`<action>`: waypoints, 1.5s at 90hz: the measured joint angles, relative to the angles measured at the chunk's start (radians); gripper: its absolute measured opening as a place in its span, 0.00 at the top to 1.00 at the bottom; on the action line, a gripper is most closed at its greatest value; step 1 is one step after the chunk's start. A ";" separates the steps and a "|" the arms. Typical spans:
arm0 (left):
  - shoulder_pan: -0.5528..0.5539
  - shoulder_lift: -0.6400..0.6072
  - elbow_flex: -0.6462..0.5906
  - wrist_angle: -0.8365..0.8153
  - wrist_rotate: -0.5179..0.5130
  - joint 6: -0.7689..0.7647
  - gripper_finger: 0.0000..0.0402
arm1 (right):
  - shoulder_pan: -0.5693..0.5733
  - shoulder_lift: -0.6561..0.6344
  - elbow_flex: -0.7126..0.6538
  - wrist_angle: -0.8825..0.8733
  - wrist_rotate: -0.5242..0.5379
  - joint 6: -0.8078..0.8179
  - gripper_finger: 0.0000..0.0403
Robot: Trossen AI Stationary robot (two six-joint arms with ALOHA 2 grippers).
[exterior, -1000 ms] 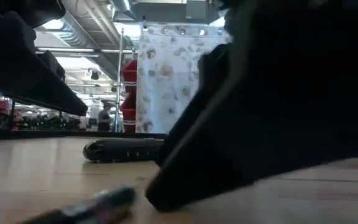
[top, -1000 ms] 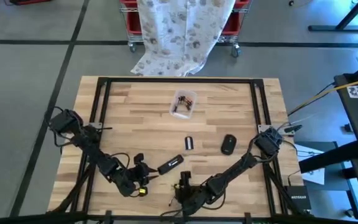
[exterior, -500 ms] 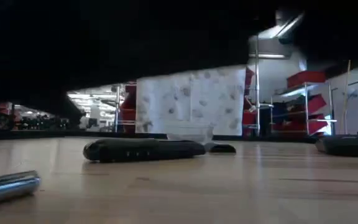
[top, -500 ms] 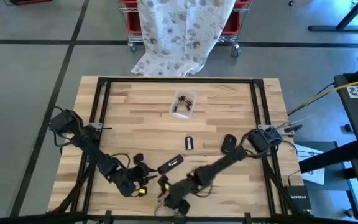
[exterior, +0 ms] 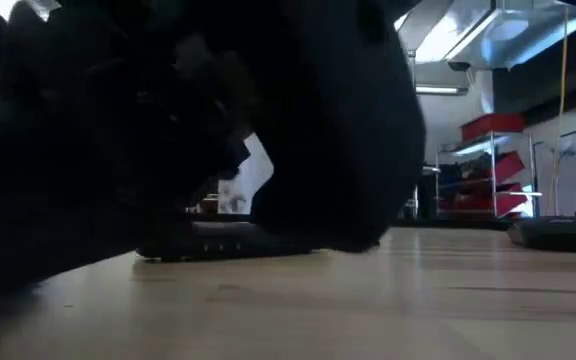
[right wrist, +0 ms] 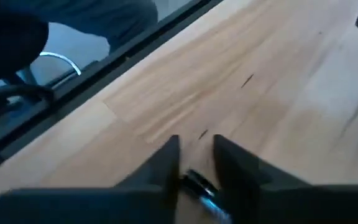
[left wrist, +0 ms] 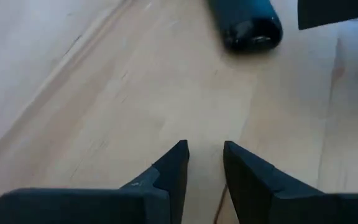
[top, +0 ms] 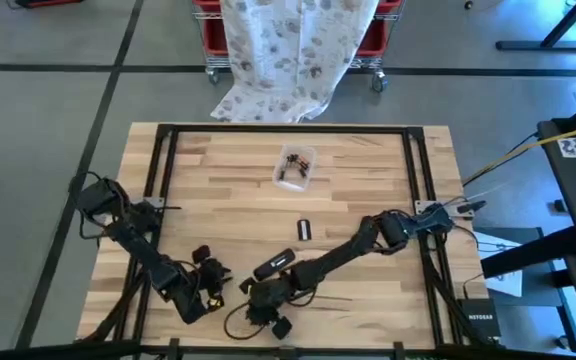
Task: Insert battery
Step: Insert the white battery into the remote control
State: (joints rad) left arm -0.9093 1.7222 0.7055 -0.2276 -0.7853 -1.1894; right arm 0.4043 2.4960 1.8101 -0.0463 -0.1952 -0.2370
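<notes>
While both arms crowd the near edge of the wooden counter (top: 218, 170), the dark remote (top: 274, 264) lies at the middle of it and serves as the landmark. Left of the remote and nearer the front edge, the left gripper (top: 208, 283) sits low over the wood; the left wrist view shows its jaws a narrow gap apart with nothing between them, and the rounded end of the remote (left wrist: 246, 23) lies ahead of them on the bare boards. Just in front of the remote, the right gripper (top: 265, 305) hangs close to the counter, its arm stretching back to the right side. In the right wrist view its jaws stand slightly parted, and a slim metallic cylinder, seemingly the battery (right wrist: 202, 188), shows in the gap between them; whether the fingers (right wrist: 163, 163) actually pinch it cannot be told. Behind the remote lies a small black cover piece (top: 304, 230), and farther back a clear plastic tray (top: 295, 166) with small parts. In the low view the remote (exterior: 228, 243) shows under a dark arm.
</notes>
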 joint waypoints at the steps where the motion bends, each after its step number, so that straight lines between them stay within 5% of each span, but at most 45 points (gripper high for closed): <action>1: -0.001 0.000 0.000 0.000 -0.001 0.000 0.79 | 0.000 0.000 0.000 -0.001 0.006 0.003 0.95; 27: -0.008 0.000 -0.001 0.001 -0.009 -0.008 0.79 | 0.021 -0.037 -0.005 -0.055 0.150 0.054 1.00; 47: -0.008 0.000 -0.001 0.003 -0.019 -0.011 0.79 | 0.033 -0.137 -0.007 -0.084 0.152 0.000 1.00; 69: -0.008 0.001 -0.001 0.003 -0.030 -0.011 0.79 | 0.033 -0.202 -0.007 -0.302 0.138 -0.154 0.99; 88: -0.006 0.001 -0.001 0.007 -0.037 -0.009 0.79 | 0.032 -0.152 -0.006 -0.307 0.116 -0.163 0.81; 107: -0.006 0.001 -0.001 0.009 -0.038 -0.015 0.79 | 0.030 -0.122 -0.006 -0.281 0.219 -0.147 0.66; 121: -0.006 0.001 -0.001 0.010 -0.038 -0.013 0.79 | 0.013 -0.106 -0.005 -0.301 0.236 -0.096 0.71; 135: -0.006 0.001 -0.001 0.016 -0.045 -0.013 0.79 | -0.010 -0.074 0.001 -0.308 0.171 -0.036 0.86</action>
State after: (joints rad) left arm -0.9157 1.7233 0.7040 -0.2120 -0.8298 -1.2020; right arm 0.3946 2.4219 1.8114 -0.3545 -0.0245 -0.2728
